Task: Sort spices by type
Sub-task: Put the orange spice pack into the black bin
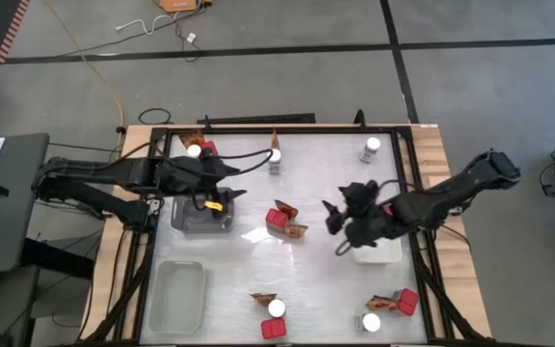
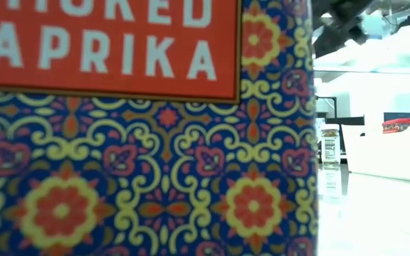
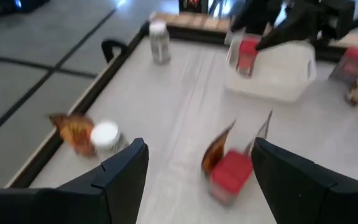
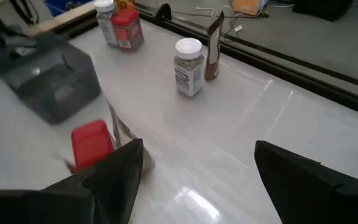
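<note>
The table (image 1: 306,280) is white, and the spices are spread all over it. Near the middle of the high view sit a red box (image 1: 277,219) and a crinkled packet (image 1: 295,229), touching each other. At the upper right stands a jar with a white lid (image 1: 372,148). More boxes, jars and packets lie along the bottom edge and at the upper left.

The left gripper (image 1: 227,188) hangs over the grey tray (image 1: 193,220) at centre left — its fingers are partly open and hold nothing. The right gripper (image 1: 337,229) is beside the white tray (image 1: 379,254) at centre right — spread wide, with nothing in it either.
</note>
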Motion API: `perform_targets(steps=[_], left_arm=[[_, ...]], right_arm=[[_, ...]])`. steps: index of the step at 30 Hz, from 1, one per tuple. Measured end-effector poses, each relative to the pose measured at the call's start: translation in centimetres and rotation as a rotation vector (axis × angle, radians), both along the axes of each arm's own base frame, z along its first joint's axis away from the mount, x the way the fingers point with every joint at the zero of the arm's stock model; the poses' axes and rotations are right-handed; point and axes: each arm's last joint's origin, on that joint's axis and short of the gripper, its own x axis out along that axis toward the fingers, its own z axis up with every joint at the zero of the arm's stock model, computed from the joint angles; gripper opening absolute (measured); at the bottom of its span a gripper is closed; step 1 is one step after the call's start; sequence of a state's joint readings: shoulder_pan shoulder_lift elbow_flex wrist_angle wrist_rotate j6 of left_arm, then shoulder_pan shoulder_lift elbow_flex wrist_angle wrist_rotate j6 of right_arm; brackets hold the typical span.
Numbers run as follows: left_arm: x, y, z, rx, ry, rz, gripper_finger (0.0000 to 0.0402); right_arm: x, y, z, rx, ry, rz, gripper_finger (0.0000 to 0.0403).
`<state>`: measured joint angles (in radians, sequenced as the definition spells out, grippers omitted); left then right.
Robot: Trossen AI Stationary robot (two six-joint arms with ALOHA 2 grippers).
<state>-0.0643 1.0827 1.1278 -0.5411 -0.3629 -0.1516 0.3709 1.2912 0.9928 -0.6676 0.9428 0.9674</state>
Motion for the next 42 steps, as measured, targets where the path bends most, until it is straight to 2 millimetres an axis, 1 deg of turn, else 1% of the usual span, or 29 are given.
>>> perform_targets(steps=[3,7,10,13,18,23,25,29,32,36,42], left_arm=[[-0.3,0.0,-0.4,-0.032,0.038,0.019,0.0274],[0.0,0.0,-0.7,-0.132,0.017,0.077,0.0274],[0.4,0.0,-0.9,-0.160,0.009,0.094,0.0274],[1.3,0.2,-1.1,-0.128,0.012,0.086,0.0274],[4.2,0.2,-2.7,-0.097,0.030,0.063,0.0274],[8.1,0.7,-4.0,-0.023,0.054,-0.023,0.0274],[9.6,1.2,-4.2,0.007,0.083,-0.037,0.0274],[12.4,2.1,-5.2,0.056,0.149,-0.140,0.0274],[14.2,2.7,-6.4,0.102,0.220,-0.217,0.0274],[15.6,3.0,-7.5,0.136,0.293,-0.295,0.0274],[16.4,2.9,-9.5,0.148,0.380,-0.418,0.0274]], right_arm=[[1.6,-1.0,-0.5,-0.004,0.019,0.014,0.0333],[2.8,-3.0,-0.7,0.030,0.113,0.123,0.0333],[2.9,-5.1,-0.6,0.129,0.136,0.167,0.0333],[2.4,-6.9,-0.3,0.169,0.174,0.197,0.0333],[1.2,-8.7,0.3,0.135,0.262,0.245,0.0333],[0.4,-9.4,0.9,0.101,0.276,0.253,0.0333],[0.3,-9.4,1.0,0.085,0.282,0.267,0.0333],[0.4,-9.4,0.9,0.081,0.296,0.280,0.0333],[0.4,-9.2,0.8,0.083,0.310,0.287,0.0333],[0.1,-8.9,0.6,0.099,0.340,0.285,0.0333],[-0.7,-9.1,0.2,0.172,0.371,0.212,0.0333]])
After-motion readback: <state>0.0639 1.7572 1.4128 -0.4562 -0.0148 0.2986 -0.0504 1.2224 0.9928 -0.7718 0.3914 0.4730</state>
